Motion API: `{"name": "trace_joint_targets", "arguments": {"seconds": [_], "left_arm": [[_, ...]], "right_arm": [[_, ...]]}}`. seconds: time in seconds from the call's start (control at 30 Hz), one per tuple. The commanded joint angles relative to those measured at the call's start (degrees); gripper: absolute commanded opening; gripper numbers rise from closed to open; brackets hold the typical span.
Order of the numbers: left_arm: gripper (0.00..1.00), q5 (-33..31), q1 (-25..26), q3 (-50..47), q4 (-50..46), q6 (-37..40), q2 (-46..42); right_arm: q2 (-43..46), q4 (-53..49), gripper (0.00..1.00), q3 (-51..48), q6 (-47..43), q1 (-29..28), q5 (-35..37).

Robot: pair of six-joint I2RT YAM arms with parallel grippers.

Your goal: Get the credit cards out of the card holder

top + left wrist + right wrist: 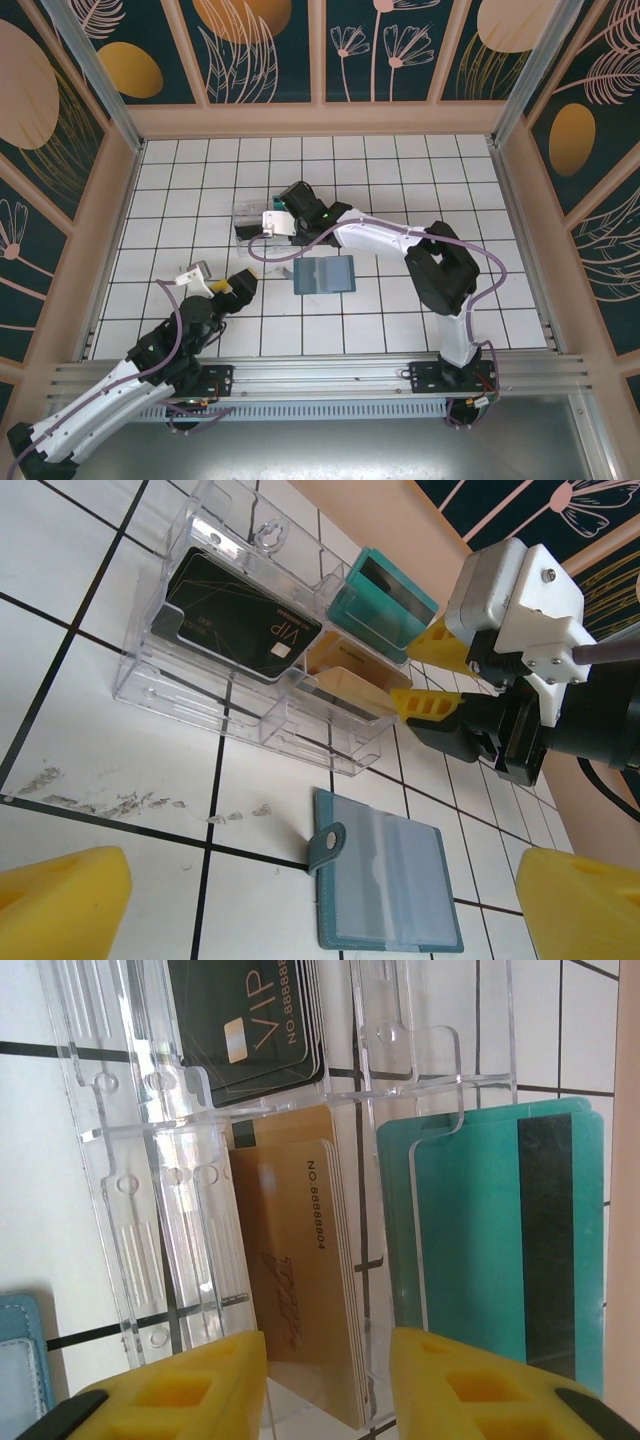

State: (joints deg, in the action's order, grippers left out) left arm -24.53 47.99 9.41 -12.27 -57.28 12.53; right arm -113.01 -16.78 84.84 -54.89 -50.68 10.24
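**Spotter:** Top camera first. Where's everything?

**Me:** On the white tiled table (450, 200), the slate-blue soft bifold card holder (323, 274) lies flat, mid-table. My right gripper (262, 226) is out over the clear plastic compartment box (245, 212), up and left of the holder. My left gripper (243, 285) hangs just left of the holder, touching nothing.

**Spotter:** Left wrist camera?

**Me:** My left jaws are spread as wide as they go, empty. Between them the holder lies open, snap tab on its left. The see-through pockets look bare to me. In the box there's a black plastic card (235, 615) marked VIP in the left bay and teal plastic cards with a dark stripe (385, 605) in the far bay. The orange-tan plastic cards (350, 680) sit beside those, with my right fingers (430, 705) at that bay's mouth.

**Spotter:** And the right wrist?

**Me:** Jaws part-way apart, either side of the orange-tan stack, gripping nothing. The stack rests in its bay, teal to its right, black above.

**Spotter:** So how far along?

**Me:** Nearly finished, by my reckoning: all three colours sit in the box, apart from the holder. What's left is lifting clear and checking no card hides in a pocket.
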Motion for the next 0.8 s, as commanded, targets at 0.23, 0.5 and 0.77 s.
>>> {"name": "trace_joint_targets", "arguments": {"seconds": [0.23, 0.5, 0.77], "left_arm": [[0.99, -1.1, -0.1, -0.3, 0.4, 0.3, 1.0], [0.99, -1.1, -0.1, 0.0, 0.1, 0.4, 1.4], [0.99, -1.3, -0.1, -0.3, 0.1, 0.2, 1.4]], "right_arm": [[-0.5, -2.2, 0.43, 1.5, 3.3, 0.1, -6.6], [-3.1, 3.7, 0.42, 1.0, 4.2, 0.4, 0.3], [-3.5, 8.9, 0.42, 1.5, 5.7, 1.4, 6.6]]}}
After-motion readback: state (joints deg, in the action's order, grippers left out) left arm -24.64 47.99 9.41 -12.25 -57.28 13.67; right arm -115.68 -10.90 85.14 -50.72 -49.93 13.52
